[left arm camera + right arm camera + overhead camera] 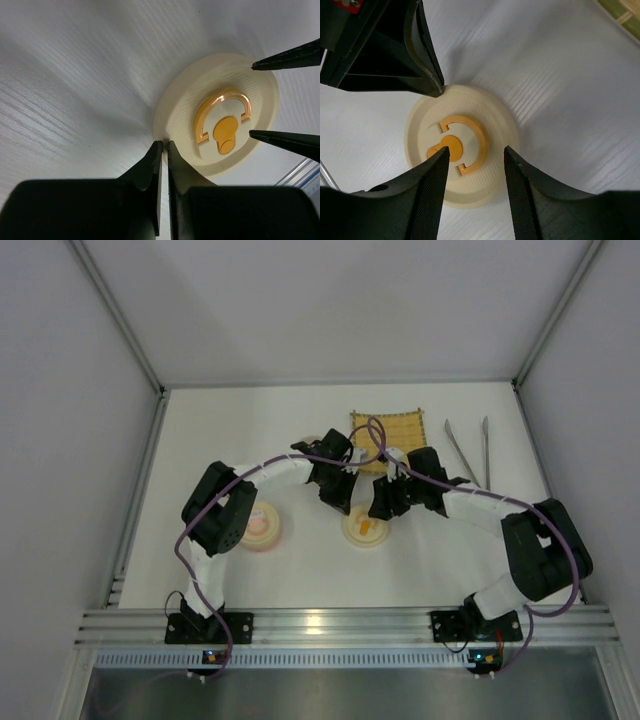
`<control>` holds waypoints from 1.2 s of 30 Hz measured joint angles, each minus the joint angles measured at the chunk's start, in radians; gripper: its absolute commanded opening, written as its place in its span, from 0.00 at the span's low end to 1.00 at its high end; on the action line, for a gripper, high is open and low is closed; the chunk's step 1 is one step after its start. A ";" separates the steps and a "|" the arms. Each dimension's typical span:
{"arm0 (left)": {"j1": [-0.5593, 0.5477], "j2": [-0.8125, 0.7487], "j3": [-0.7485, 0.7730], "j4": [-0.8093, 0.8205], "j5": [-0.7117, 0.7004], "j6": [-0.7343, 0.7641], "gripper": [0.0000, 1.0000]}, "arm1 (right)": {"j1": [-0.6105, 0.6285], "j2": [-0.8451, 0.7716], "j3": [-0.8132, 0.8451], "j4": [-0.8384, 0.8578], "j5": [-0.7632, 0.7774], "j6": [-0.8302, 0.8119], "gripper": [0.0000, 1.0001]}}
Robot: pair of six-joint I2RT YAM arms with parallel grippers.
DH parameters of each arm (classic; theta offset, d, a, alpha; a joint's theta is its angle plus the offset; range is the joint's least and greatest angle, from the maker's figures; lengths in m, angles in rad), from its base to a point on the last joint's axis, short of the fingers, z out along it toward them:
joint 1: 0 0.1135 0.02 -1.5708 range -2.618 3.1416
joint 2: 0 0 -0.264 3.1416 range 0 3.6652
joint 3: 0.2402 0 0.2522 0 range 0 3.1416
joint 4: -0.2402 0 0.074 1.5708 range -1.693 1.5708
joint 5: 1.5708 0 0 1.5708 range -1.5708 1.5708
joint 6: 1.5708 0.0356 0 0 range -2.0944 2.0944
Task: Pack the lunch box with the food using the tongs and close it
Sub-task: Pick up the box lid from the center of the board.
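- 1 pr tongs: far right of table, just R of mat; long axis near-far, joined end toward arm bases, tips splayed toward far edge.
- 1 yellow mat; 2 round cream lids: orange-marked lid, pink-marked lid.
- L gripper: closed on orange-marked lid's rim.
- R gripper: jaws partly apart, holding nothing, over same lid's centre.
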 measured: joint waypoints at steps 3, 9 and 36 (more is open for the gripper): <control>0.000 0.000 0.000 -0.005 0.005 0.000 0.00 | 0.005 0.029 0.012 0.010 0.000 0.003 0.48; 0.000 0.000 0.000 -0.008 0.008 -0.001 0.00 | 0.008 0.057 0.024 0.029 -0.008 0.010 0.47; 0.005 0.023 0.025 -0.042 0.043 -0.003 0.00 | 0.013 0.109 0.030 0.034 -0.169 0.056 0.38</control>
